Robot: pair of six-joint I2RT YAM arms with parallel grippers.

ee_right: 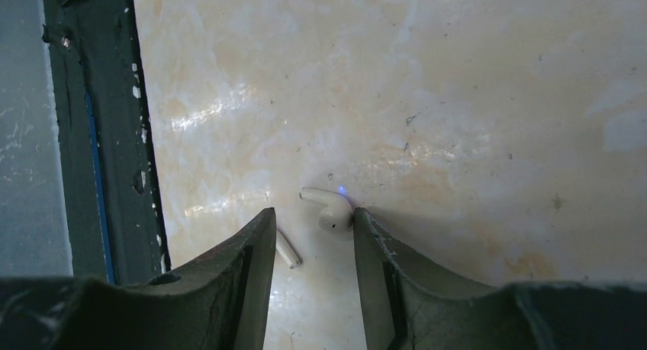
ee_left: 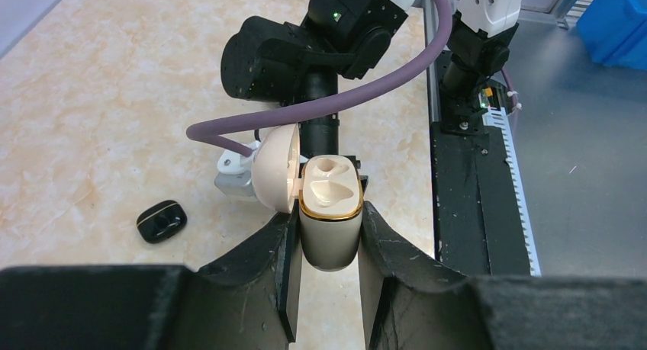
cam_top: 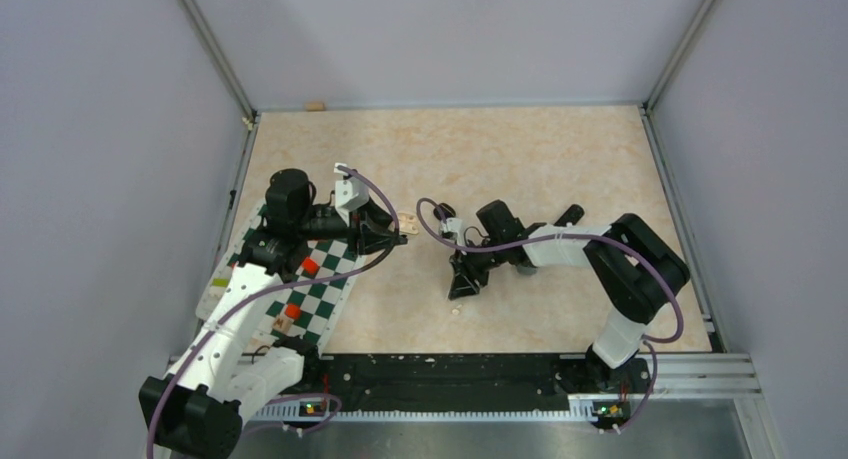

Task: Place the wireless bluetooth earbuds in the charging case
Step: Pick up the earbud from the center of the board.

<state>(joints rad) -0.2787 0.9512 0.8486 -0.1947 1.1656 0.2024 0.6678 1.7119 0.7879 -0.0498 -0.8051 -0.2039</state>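
**Left end effector clamped on the case, right one spread over an earbud**

Left end effector of mine is clenched on the cream charging case, one finger pressed to each side of its body. The case stands upright between the pads, gold rim on top. Its lid is swung open to the left of my fingers, and two moulded wells are open to view. Off to the left of this end effector, well apart from it, a small black gold-rimmed case lies on the desk.

My right end effector is released, its fingers spread apart low over the desk. One white earbud lies on its side just beyond the fingertips. Its bulb is close against the right finger, its stem points toward the left one, and a small blue light shows at its top. I cannot tell whether the finger touches it. A second white stem pokes out just beside the left finger, partly hidden by it.
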